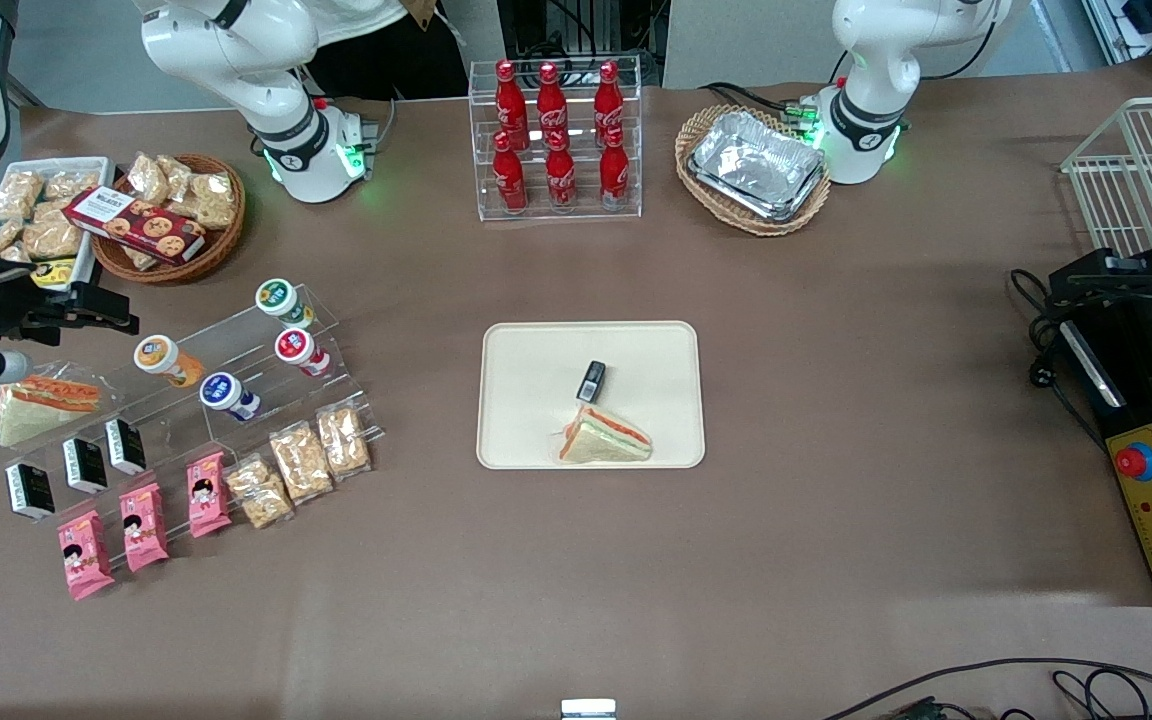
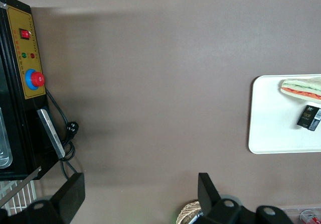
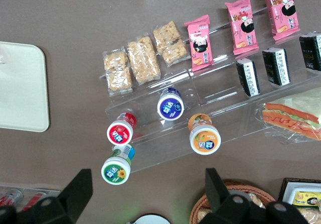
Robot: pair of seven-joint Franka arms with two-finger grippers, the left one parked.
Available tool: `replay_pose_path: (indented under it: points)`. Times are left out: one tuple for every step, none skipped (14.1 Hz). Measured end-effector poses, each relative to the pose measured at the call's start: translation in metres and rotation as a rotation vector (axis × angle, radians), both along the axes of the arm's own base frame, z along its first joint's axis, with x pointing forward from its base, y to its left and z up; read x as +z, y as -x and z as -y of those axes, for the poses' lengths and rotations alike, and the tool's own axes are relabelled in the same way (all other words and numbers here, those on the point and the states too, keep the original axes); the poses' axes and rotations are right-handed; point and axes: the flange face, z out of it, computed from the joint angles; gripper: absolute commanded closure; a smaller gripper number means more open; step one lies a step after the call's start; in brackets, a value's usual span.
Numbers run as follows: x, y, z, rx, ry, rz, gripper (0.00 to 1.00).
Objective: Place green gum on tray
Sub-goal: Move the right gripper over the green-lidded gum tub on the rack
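A: Item one, the green gum (image 1: pixel 276 297): location?

B: Top step of the clear stepped rack (image 1: pixel 236 350), lying tilted with its lid toward the front camera. In that view the red-lidded canister (image 1: pixel 293 347) is just beside it at 5 o'clock. The orange-lidded one (image 1: pixel 156 354) and the blue-lidded one (image 1: pixel 220 391) sit lower on the rack. My guess is the slope is there to show the lids, and it leaves the gum's side free to grasp.

A: Item two, the gripper (image 3: pixel 145 194)?

B: Fingers spread wide, nothing between them. In the front view it hangs at 9 o'clock of the gum, near the rack but clear of it, which looks like a pre-approach position.

A: Item three, the tray (image 1: pixel 496 400)?

B: Mid-table, well apart from the gum, at about 4 o'clock of it. It already holds a sandwich (image 1: pixel 606 437) and a small black pack (image 1: pixel 591 380). The bare part at 10 o'clock of the sandwich seems the likeliest landing place.

A: Anything unlisted or unclear?

B: The gum's body is largely hidden under its lid and its label cannot be read. The arm is cut off at the front view's edge, and the rack's clear edges are hard to trace
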Motion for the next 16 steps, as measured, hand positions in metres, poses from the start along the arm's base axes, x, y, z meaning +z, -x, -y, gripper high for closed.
replay_pose_path:
  points:
    - [-0.001,0.0,-0.002,0.003,-0.001,-0.003,0.0]
    - [-0.005,0.001,-0.005,0.009,-0.002,-0.011,0.0]
    - [-0.009,0.002,-0.01,0.018,-0.002,-0.021,0.0]
    - [-0.014,0.003,-0.017,0.029,-0.003,-0.031,0.0]
    - [-0.02,0.005,-0.022,0.038,-0.004,-0.033,0.0]
    - [-0.025,0.009,-0.025,0.044,-0.006,-0.022,0.0]
    - [-0.031,0.014,-0.028,0.05,-0.009,-0.003,0.0]
    - [-0.037,0.023,-0.032,0.056,-0.013,0.012,0.0]
    - [-0.042,0.033,-0.035,0.062,-0.016,0.022,0.0]
    - [-0.046,0.043,-0.038,0.068,-0.019,0.027,0.0]
    - [-0.05,0.053,-0.04,0.072,-0.022,0.029,0.0]
    - [-0.055,0.061,-0.04,0.072,-0.024,0.032,0.0]
    - [-0.061,0.068,-0.04,0.072,-0.025,0.034,0.0]
    - [-0.069,0.075,-0.04,0.071,-0.027,0.034,0.0]
    - [-0.08,0.081,-0.039,0.071,-0.028,0.025,0.0]
    - [-0.091,0.087,-0.039,0.07,-0.029,0.011,0.0]
